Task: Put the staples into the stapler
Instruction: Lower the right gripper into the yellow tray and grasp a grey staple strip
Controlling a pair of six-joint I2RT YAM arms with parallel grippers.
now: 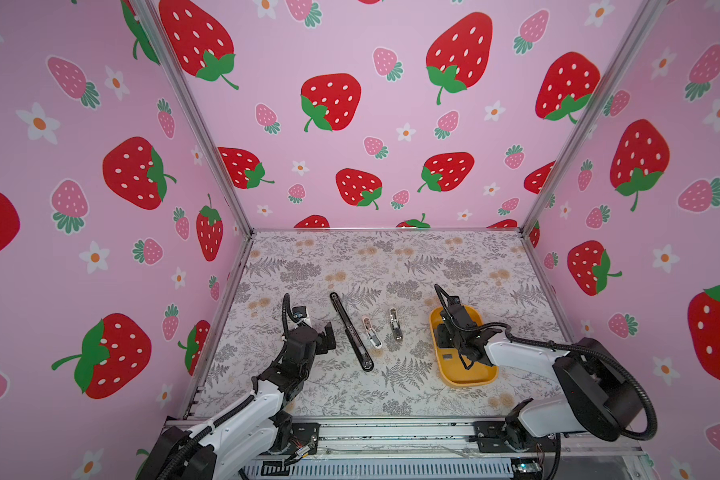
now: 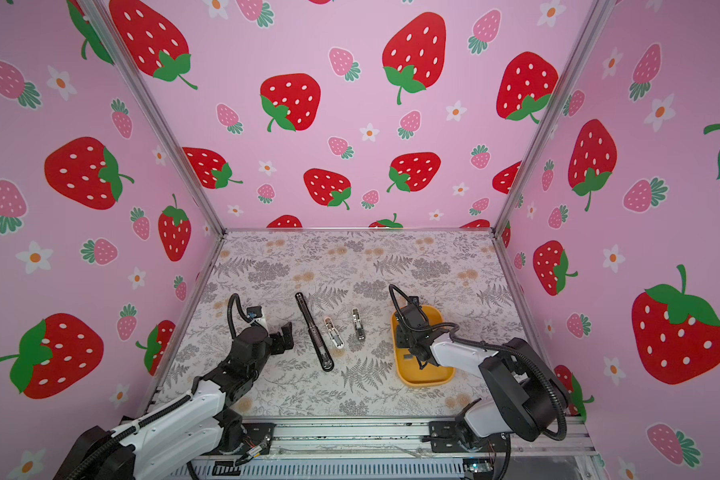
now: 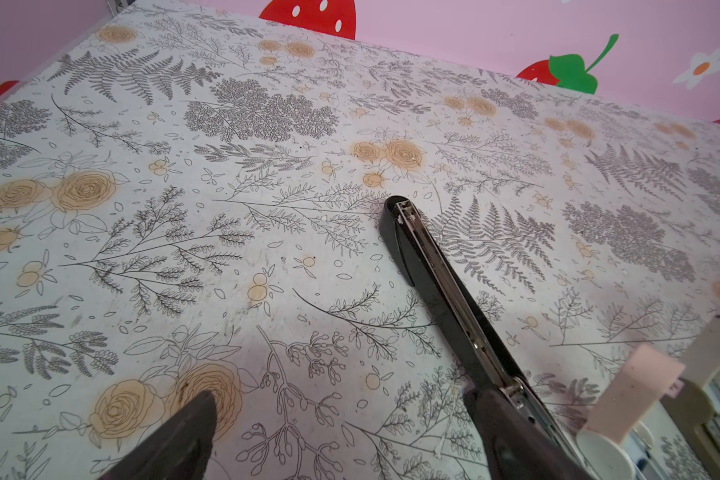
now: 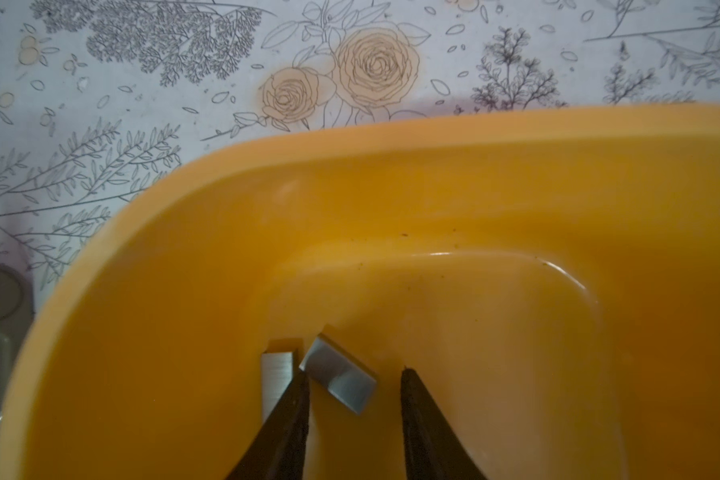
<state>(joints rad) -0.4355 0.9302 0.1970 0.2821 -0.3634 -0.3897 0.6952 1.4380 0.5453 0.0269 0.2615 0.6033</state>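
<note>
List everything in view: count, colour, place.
tray: one, yellow, right side of the table
staples: two strips visible, grey, on the tray floor
black stapler: one, black, opened out flat, left of centre
pink-and-white stapler: one, small, just right of the black stapler
grey stapler: one, small, between the pink-and-white stapler and the tray
table: one, white floral print, under everything
walls: three, pink with strawberries, around the table
left claw: one, black, open and empty, left of the black stapler
right claw: one, black, open, down in the tray over one strip
</note>
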